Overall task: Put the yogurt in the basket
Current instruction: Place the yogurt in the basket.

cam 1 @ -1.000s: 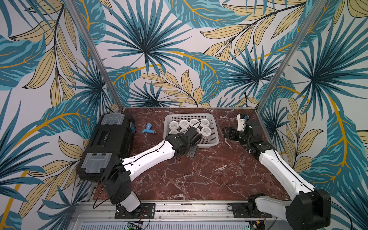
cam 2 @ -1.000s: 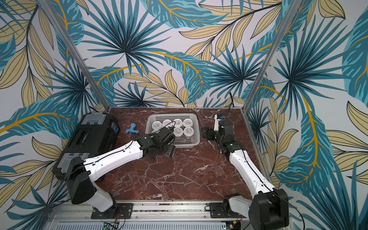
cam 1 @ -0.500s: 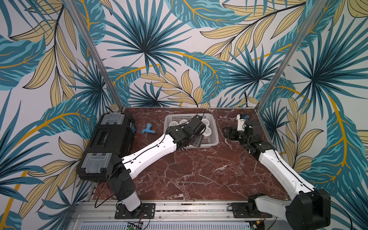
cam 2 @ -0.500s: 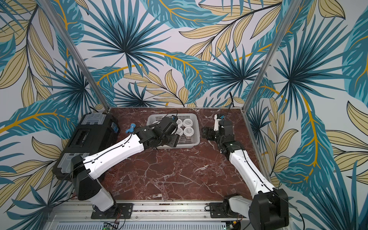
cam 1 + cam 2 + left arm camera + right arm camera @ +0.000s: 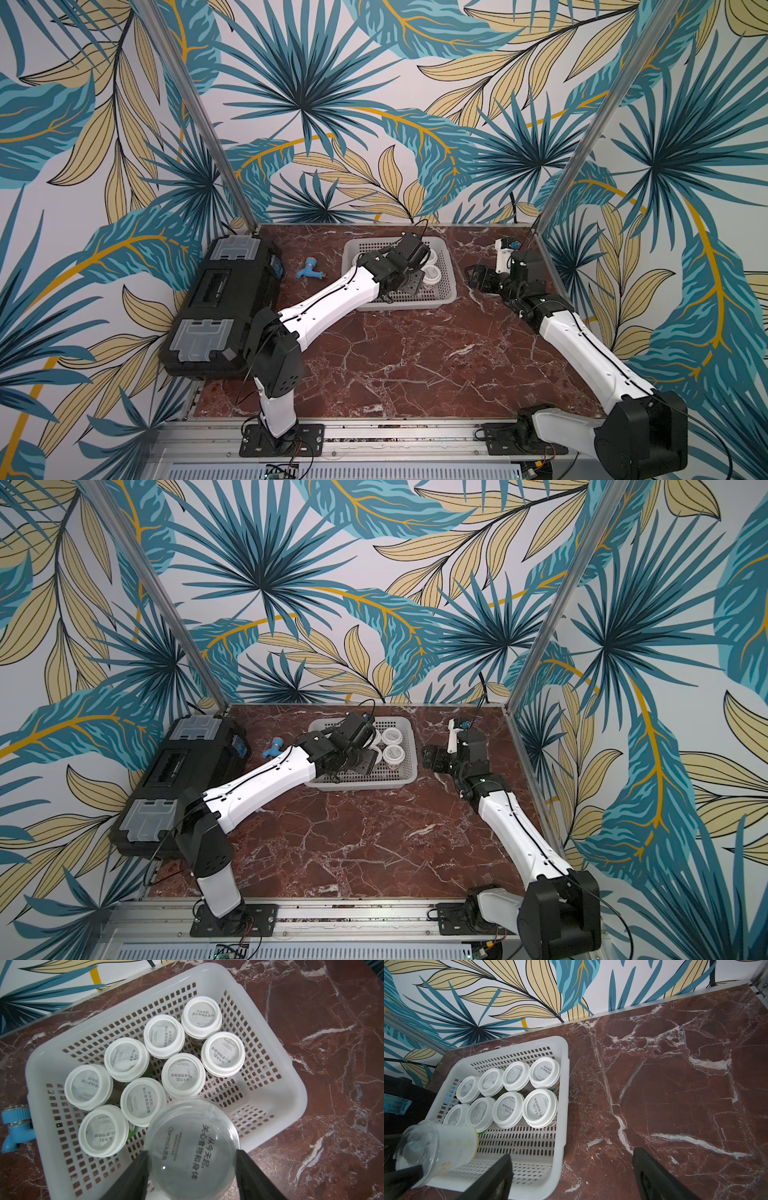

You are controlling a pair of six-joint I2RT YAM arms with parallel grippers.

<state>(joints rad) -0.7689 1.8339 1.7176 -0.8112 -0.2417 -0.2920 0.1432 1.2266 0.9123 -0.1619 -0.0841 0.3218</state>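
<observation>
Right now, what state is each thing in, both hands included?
Left hand: shut on the held yogurt cup.
Held yogurt cup: lidded, above the basket.
Eight yogurt cups: lidded, upright inside the basket.
Basket: upright on the table.
Right hand: open, empty.
Toolbox: closed.
Blue fitting: lying on the table.

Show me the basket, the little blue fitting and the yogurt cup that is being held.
basket (image 5: pixel 564 1105): right wrist view, on its plain white rim.
blue fitting (image 5: pixel 309 272): in a top view, on its body.
held yogurt cup (image 5: pixel 193 1147): left wrist view, on the middle of its lid.
</observation>
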